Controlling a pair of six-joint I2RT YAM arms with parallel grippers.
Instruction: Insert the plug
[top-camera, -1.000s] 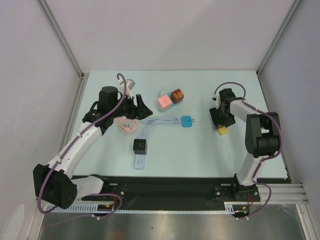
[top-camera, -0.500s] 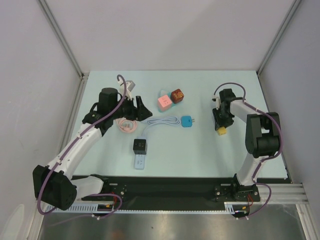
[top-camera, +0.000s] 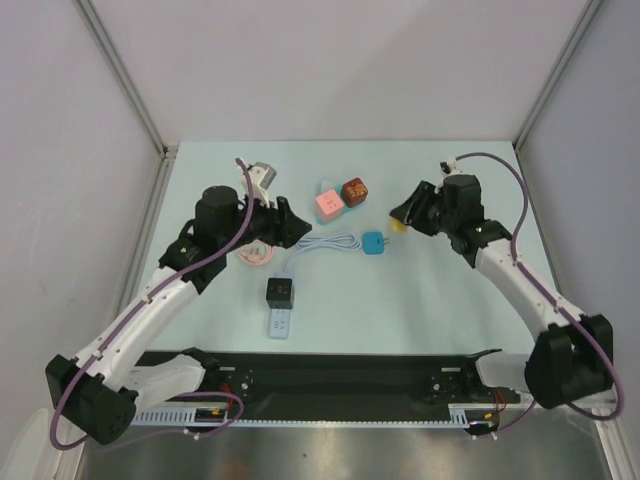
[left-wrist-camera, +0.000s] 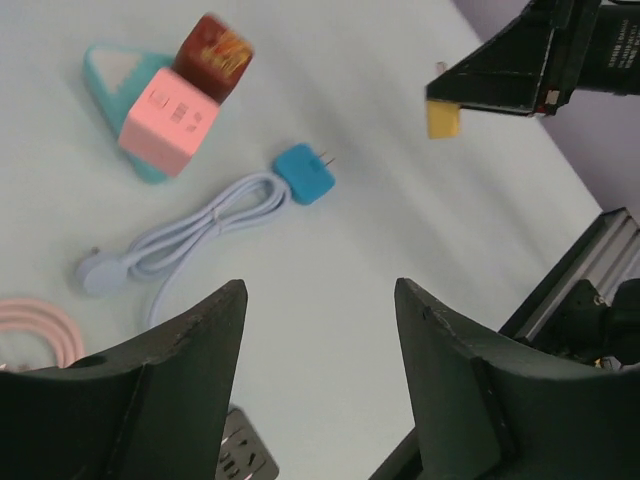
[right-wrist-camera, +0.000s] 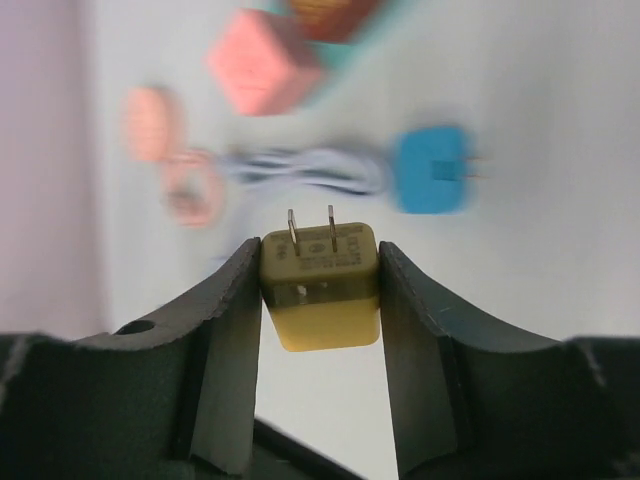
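Grip first: your right gripper (right-wrist-camera: 320, 262) was clamped on the yellow plug (right-wrist-camera: 320, 300), jaws pressed to its two sides and both prongs sticking out past the tips. You held it off the table (top-camera: 450, 300), just right of the blue plug (top-camera: 374, 243) and a little farther back. Your right arm reached in from the right of the blue plug.

Your left gripper (left-wrist-camera: 320, 290) stood wide with nothing in it, hovering left of the blue plug above the far end of the pale cable (top-camera: 325, 242).

Nearer you than the blue plug and to its left sat a black cube (top-camera: 280, 291), with the white strip (top-camera: 281, 325) just in front of it. Behind the blue plug and slightly left lay a pink cube (top-camera: 330, 205) and a red-brown cube (top-camera: 354, 190), touching each other, on a teal wedge (left-wrist-camera: 100, 65). A pink cable coil (top-camera: 253, 252) lay well left of the blue plug, beside your left wrist.
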